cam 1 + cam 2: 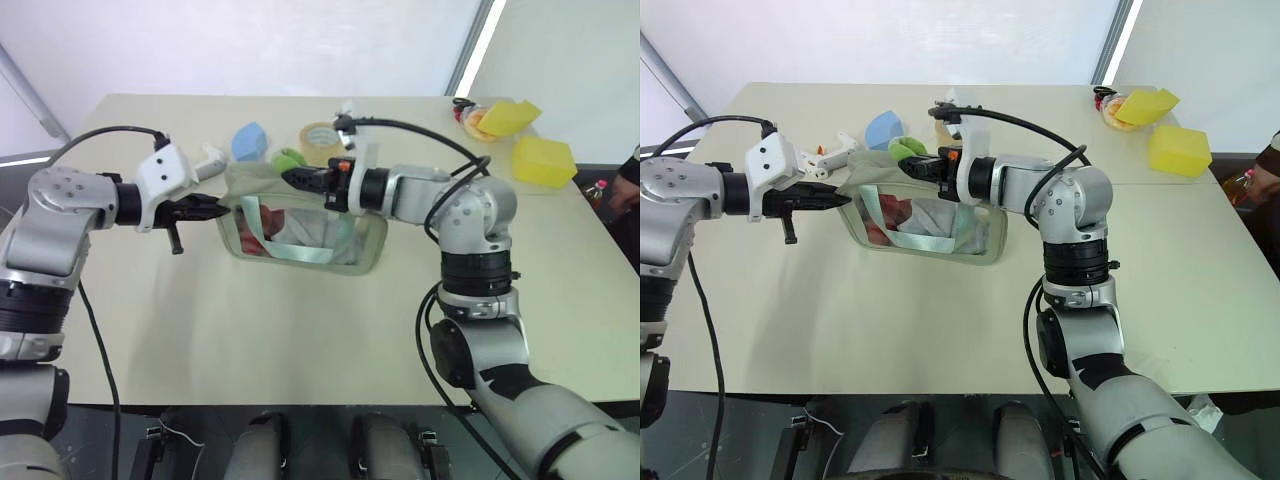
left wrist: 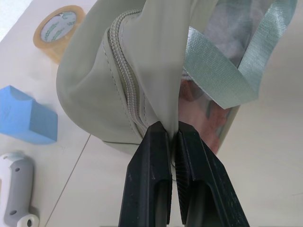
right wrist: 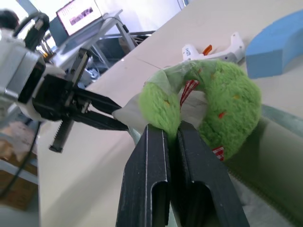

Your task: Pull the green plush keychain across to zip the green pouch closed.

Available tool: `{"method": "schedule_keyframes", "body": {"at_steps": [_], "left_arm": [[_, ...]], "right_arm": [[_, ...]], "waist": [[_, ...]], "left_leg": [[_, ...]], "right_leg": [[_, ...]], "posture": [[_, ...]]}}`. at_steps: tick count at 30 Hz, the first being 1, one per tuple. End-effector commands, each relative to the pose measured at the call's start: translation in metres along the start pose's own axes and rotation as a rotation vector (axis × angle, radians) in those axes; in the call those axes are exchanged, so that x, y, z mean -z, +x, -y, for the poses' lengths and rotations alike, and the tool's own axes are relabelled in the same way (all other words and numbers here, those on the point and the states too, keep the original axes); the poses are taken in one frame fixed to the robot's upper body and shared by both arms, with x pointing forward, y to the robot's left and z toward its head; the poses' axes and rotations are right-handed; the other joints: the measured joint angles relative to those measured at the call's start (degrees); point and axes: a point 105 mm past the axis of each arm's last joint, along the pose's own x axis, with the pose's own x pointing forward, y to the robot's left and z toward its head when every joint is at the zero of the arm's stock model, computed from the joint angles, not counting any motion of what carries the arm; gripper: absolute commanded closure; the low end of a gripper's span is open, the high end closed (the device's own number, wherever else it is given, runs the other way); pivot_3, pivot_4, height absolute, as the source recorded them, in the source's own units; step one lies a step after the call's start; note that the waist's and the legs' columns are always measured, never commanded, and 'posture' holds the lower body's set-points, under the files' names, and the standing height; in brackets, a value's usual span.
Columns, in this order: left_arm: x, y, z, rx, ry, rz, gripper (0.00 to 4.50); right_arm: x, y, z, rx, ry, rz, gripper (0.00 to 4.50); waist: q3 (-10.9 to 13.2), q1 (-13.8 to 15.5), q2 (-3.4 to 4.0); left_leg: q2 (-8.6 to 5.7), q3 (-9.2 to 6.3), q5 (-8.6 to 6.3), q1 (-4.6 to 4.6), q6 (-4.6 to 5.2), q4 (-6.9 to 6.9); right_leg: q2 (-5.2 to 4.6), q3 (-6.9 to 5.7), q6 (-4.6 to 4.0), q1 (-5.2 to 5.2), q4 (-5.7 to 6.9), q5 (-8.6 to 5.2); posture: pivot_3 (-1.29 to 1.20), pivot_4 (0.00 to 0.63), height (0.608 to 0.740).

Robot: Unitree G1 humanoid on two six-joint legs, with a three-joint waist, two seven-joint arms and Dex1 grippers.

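- Now the left gripper [image 1: 218, 211] pinches the green pouch [image 1: 300, 235] at its left end.
- Right gripper [image 1: 908, 168], clamped on the green plush keychain [image 3: 208, 101], appears mid-pull; how much zipper remains is hidden.

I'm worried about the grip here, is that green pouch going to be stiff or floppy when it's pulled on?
Probably floppy: the green pouch creases where the left gripper pinches its fabric. Likely light, since that pinch seems to lift its end. It may stretch or slide as the right gripper pulls the green plush keychain.
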Motion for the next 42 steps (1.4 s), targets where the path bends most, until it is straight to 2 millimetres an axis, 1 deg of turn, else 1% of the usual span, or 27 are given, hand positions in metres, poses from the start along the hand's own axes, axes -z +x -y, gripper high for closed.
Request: {"method": "schedule_keyframes", "body": {"at_steps": [1, 5, 9, 11, 13, 15, 20, 23, 25, 27, 29, 30, 32, 33, 35, 36, 37, 40, 42], "left_arm": [[0.007, -0.001, -0.002, -0.008, -0.011, -0.041, 4.5], [0.007, 0.001, -0.003, -0.007, -0.009, -0.04, 4.5], [0.006, 0.001, -0.003, -0.007, -0.004, -0.041, 4.5], [0.006, 0.0, -0.004, -0.009, -0.003, -0.042, 4.5], [0.008, -0.002, -0.004, -0.013, -0.005, -0.048, 4.5], [0.009, -0.004, -0.004, -0.016, -0.008, -0.054, 4.5], [0.013, -0.006, -0.004, -0.018, -0.017, -0.06, 4.5], [0.013, -0.004, -0.004, -0.014, -0.021, -0.057, 4.5], [0.012, -0.002, -0.004, -0.008, -0.021, -0.053, 4.5], [0.011, 0.001, -0.004, -0.005, -0.02, -0.049, 4.5], [0.01, 0.002, -0.005, -0.001, -0.019, -0.048, 4.5], [0.01, 0.003, -0.005, 0.0, -0.018, -0.047, 4.5], [0.01, 0.003, -0.005, 0.003, -0.018, -0.047, 4.5], [0.01, 0.003, -0.005, 0.004, -0.019, -0.047, 4.5], [0.011, 0.003, -0.003, 0.011, -0.018, -0.052, 4.5], [0.011, 0.003, -0.003, 0.014, -0.017, -0.055, 4.5], [0.012, 0.003, -0.002, 0.016, -0.016, -0.056, 4.5], [0.012, 0.003, -0.001, 0.017, -0.016, -0.059, 4.5], [0.012, 0.002, -0.001, 0.017, -0.015, -0.061, 4.5]], "right_arm": [[-0.031, -0.009, -0.005, -0.007, 0.046, 0.116, 4.45], [-0.035, -0.013, 0.006, 0.037, 0.11, 0.143, 4.45], [-0.037, -0.02, 0.014, 0.135, -0.017, 0.143, 4.45], [-0.039, -0.028, 0.02, 0.196, -0.08, 0.147, 4.45], [-0.043, -0.043, 0.027, 0.274, -0.17, 0.145, 4.45], [-0.051, -0.063, 0.034, 0.368, -0.243, 0.16, 4.45], [-0.071, -0.103, 0.04, 0.539, -0.358, 0.205, 4.45], [-0.077, -0.124, 0.045, 0.633, -0.396, 0.22, 4.45], [-0.076, -0.138, 0.051, 0.706, -0.453, 0.197, 4.45], [-0.065, -0.152, 0.061, 0.787, -0.539, 0.126, 4.45], [-0.046, -0.162, 0.071, 0.846, -0.651, 0.001, 4.45], [-0.039, -0.165, 0.075, 0.86, -0.691, -0.047, 4.45], [-0.033, -0.168, 0.079, 0.883, -0.743, -0.095, 4.45], [-0.019, -0.168, 0.085, 0.879, -0.734, -0.141, 4.45], [0.012, -0.163, 0.094, 0.848, -0.672, -0.203, 4.45], [0.023, -0.16, 0.096, 0.835, -0.65, -0.219, 4.45], [0.028, -0.158, 0.096, 0.828, -0.64, -0.222, 4.45], [0.066, -0.13, 0.1, 0.751, -0.552, -0.234, 4.45], [0.081, -0.12, 0.101, 0.73, -0.521, -0.241, 4.45]], "waist": [[-0.01, -0.04, 0.01], [-0.03, -0.11, 0.03], [-0.03, -0.12, 0.03], [-0.03, -0.04, 0.03], [-0.03, 0.06, 0.03], [-0.03, 0.12, 0.03], [-0.03, -0.02, 0.04], [-0.03, 0.04, 0.04], [-0.03, 0.22, 0.04], [-0.03, 0.68, 0.04], [-0.03, 1.31, 0.04], [-0.03, 1.48, 0.04], [-0.03, 1.52, 0.04], [-0.03, 1.4, 0.05], [-0.06, 1.44, 0.04], [-0.06, 1.49, 0.04], [-0.06, 1.51, 0.04], [-0.07, 1.23, 0.03], [-0.07, 1.27, 0.05]], "left_leg": [[0.0, 0.0, 0.0, 0.03, 0.0, 0.0], [0.0, 0.01, 0.0, 0.11, 0.0, -0.06], [0.0, 0.03, 0.0, 0.1, 0.0, -0.07], [0.0, 0.02, 0.0, 0.1, 0.0, -0.07], [-0.01, 0.02, 0.0, 0.09, 0.01, -0.07], [-0.01, 0.02, -0.01, 0.08, 0.01, -0.06], [0.0, 0.02, -0.01, 0.09, 0.02, -0.09], [0.01, 0.03, -0.02, 0.09, 0.03, -0.1], [0.0, 0.03, -0.05, 0.09, 0.09, -0.1], [0.0, 0.03, -0.18, 0.07, 0.31, -0.09], [-0.01, 0.05, -0.21, 0.07, 0.37, -0.05], [-0.01, 0.05, -0.23, 0.07, 0.39, -0.02], [-0.03, 0.08, -0.24, 0.07, 0.41, -0.01], [-0.03, 0.08, -0.25, 0.07, 0.44, 0.0], [-0.01, 0.08, -0.25, 0.13, 0.44, 0.0], [0.0, 0.06, -0.25, 0.16, 0.44, 0.0], [0.0, 0.06, -0.25, 0.14, 0.44, 0.01], [0.0, 0.1, -0.25, 0.15, 0.44, 0.05], [0.01, 0.06, -0.25, 0.19, 0.44, 0.03]], "right_leg": [[0.0, 0.0, 0.0, 0.02, 0.01, 0.0], [0.0, 0.0, 0.0, 0.06, 0.01, 0.0], [0.0, 0.03, 0.0, 0.03, 0.01, 0.0], [0.0, 0.03, 0.0, 0.04, 0.01, 0.0], [0.0, 0.03, 0.0, 0.05, 0.0, 0.0], [-0.01, 0.05, 0.0, 0.04, -0.01, 0.0], [0.0, 0.05, 0.0, 0.01, -0.02, 0.0], [0.0, 0.06, 0.0, 0.02, -0.02, 0.0], [0.0, 0.06, 0.0, 0.04, -0.06, 0.0], [-0.01, 0.06, 0.0, 0.04, -0.08, 0.0], [-0.01, 0.06, 0.0, 0.07, -0.13, 0.0], [-0.01, 0.06, 0.0, 0.08, -0.14, 0.0], [-0.01, 0.1, 0.0, 0.1, -0.16, 0.0], [-0.01, 0.1, 0.0, 0.1, -0.16, 0.0], [0.0, 0.13, 0.0, 0.12, -0.15, 0.0], [0.02, 0.12, 0.0, 0.15, -0.15, 0.0], [0.04, 0.11, 0.0, 0.16, -0.15, 0.0], [0.02, 0.14, 0.0, 0.17, -0.16, 0.0], [0.05, 0.14, 0.0, 0.17, -0.14, 0.0]], "posture": [[0.0, 0.15, 0.74], [0.0, 0.15, 0.74], [0.0, 0.15, 0.74], [0.0, 0.15, 0.74], [0.0, 0.15, 0.74], [0.0, 0.15, 0.74], [0.0, 0.15, 0.74], [0.0, 0.15, 0.74], [0.0, 0.15, 0.74], [0.0, 0.15, 0.74], [0.0, 0.15, 0.74], [0.0, 0.15, 0.74], [0.0, 0.15, 0.74], [0.0, 0.15, 0.74], [0.0, 0.15, 0.74], [0.0, 0.15, 0.74], [0.0, 0.15, 0.74], [0.0, 0.15, 0.74], [0.0, 0.15, 0.74]]}}
